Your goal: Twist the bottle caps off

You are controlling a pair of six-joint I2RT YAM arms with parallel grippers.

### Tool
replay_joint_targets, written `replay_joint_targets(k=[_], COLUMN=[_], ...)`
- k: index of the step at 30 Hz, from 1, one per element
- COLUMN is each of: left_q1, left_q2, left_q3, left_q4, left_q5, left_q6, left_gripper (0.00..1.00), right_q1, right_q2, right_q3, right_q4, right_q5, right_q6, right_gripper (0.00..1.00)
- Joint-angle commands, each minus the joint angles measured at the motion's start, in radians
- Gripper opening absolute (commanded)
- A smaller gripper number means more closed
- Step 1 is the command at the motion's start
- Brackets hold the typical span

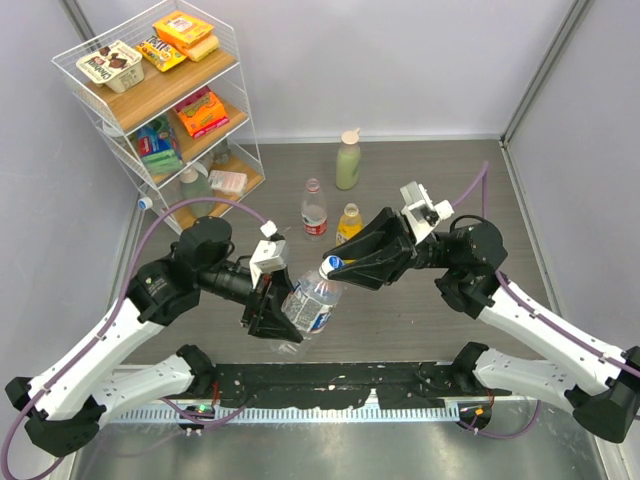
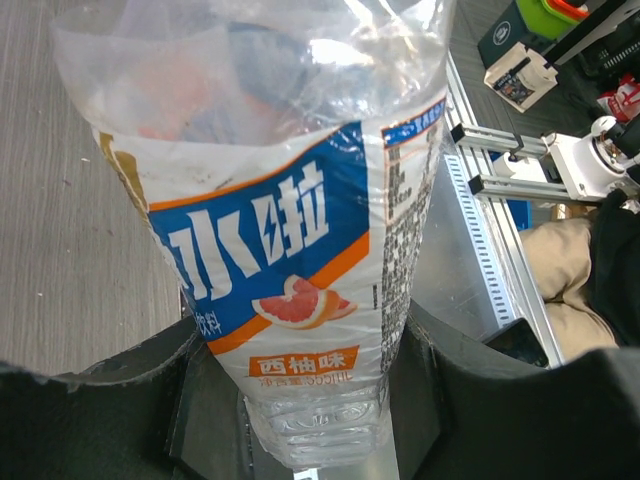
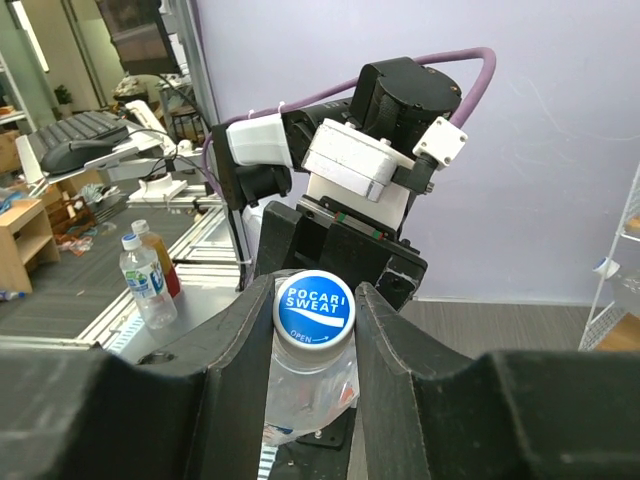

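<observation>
Item in hand: blue cap, on the clear bottle held tilted between both arms. Right gripper: fingers clamped on either side of the cap, arm reaching leftward, wrist roughly in line with the bottle neck. Left gripper: clamped around the bottle's lower body, arm extended rightward. Method, as I judge it: I would roll the right wrist about the neck axis and keep the left firm without crushing the thin wall. Pending: red-labelled bottle's cap and yellow cap, on bottles standing behind.
</observation>
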Motion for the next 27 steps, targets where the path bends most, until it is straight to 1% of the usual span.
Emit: replay_joint_targets(k=[1,5,14,18,22,27], left_q1=[-0.002,-0.003,-0.003,-0.002,-0.003,-0.003], left_q2=[-0.038,-0.043,-0.032,-0.029,-0.034,-0.053], left_q3=[0.039,0.031,0.034,0.033,0.024,-0.022], left_q4=[0.044,0.035,-0.002,-0.005,-0.005,0.026], left_q5=[0.065,0.065,0.062,0.049,-0.002,-0.131], left_q6=[0.044,0.044,0.068,0.073,0.081,0.078], left_gripper=[0.0,0.0,0.0,0.0,0.0,0.0], right_q1=[-0.001,-0.001,-0.002,-0.002,-0.004,-0.001], right_q2=[-0.058,-0.069,-0.078,-0.078,-0.082,-0.107], right_q3=[-0.006,-0.013,-0.02,-0.014,-0.012,-0.041], right_q4=[-0.062,-0.084,-0.099,-0.137,-0.196,-0.271], right_q5=[0.12,0.175,0.237,0.277,0.355,0.528], right_q6=[-0.068,-0.082,-0.1,-0.109,-0.131,-0.159], right_gripper=[0.02,0.02,0.02,0.02,0.02,0.02])
